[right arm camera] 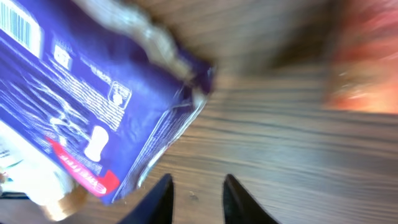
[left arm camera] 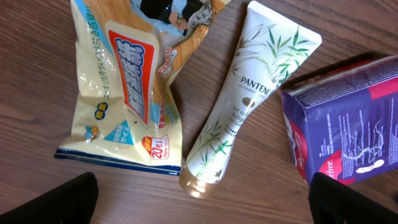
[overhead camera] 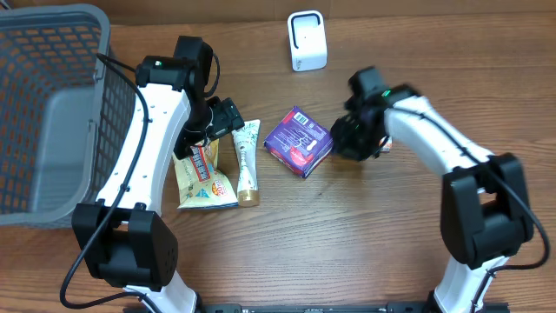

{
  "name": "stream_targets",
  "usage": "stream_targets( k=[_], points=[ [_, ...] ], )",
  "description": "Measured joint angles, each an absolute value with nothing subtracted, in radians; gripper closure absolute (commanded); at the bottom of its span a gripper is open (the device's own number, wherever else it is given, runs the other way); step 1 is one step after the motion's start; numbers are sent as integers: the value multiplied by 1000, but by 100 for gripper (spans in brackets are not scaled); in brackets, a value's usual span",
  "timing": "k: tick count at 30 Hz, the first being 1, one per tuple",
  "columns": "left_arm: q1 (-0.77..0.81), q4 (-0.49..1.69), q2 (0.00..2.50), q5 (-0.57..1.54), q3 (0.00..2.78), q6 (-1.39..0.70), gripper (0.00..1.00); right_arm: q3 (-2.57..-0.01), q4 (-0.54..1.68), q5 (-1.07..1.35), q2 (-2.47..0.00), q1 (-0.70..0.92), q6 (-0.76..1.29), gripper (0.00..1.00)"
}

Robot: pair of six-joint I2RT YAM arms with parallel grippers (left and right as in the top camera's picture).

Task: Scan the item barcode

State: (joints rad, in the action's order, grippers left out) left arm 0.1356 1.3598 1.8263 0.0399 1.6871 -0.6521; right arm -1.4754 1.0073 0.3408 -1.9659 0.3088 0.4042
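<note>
Three items lie mid-table: a purple package (overhead camera: 298, 141), a white Pantene tube (overhead camera: 247, 162) and a yellow bag of wipes. A white scanner (overhead camera: 307, 41) stands at the back. My right gripper (overhead camera: 352, 139) hovers just right of the purple package (right arm camera: 93, 106), whose barcode (right arm camera: 18, 25) faces up. Its narrow-set fingers (right arm camera: 198, 186) are open, with only bare table between them. My left gripper (overhead camera: 221, 117) hangs wide open (left arm camera: 202, 205) above the tube (left arm camera: 249, 93), with the bag (left arm camera: 124, 93) to its left and the package (left arm camera: 348, 137) to its right. It holds nothing.
A grey mesh basket (overhead camera: 52, 113) takes up the far left of the wooden table. The right wrist view is blurred, with a reddish blur at its top right.
</note>
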Motion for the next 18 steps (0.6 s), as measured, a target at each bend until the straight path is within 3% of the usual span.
stream_targets(
  k=[2,7,8,11,14,18],
  points=[
    [136,1358,1826,40,1687,-652,0,-1545,1077,324,-1966,265,390,50],
    [136,1358,1826,40,1687,-652,0,-1636,1148,290,-1966,149,362,42],
    [137,1357,1826,40,1686,-652,0,-1636,1153,281,-1966,131,358,35],
    [143,1357,1826,39,1686,-652,0,-1636,1154,243,-1966,104,350,25],
    [166,1355,1827,39,1686,-652,0,-1634,1153,239,-1966,105,334,5],
    [198,1329,1826,13,1686,-652,0,-1634,1134,273,-1966,130,307,1]
  ],
)
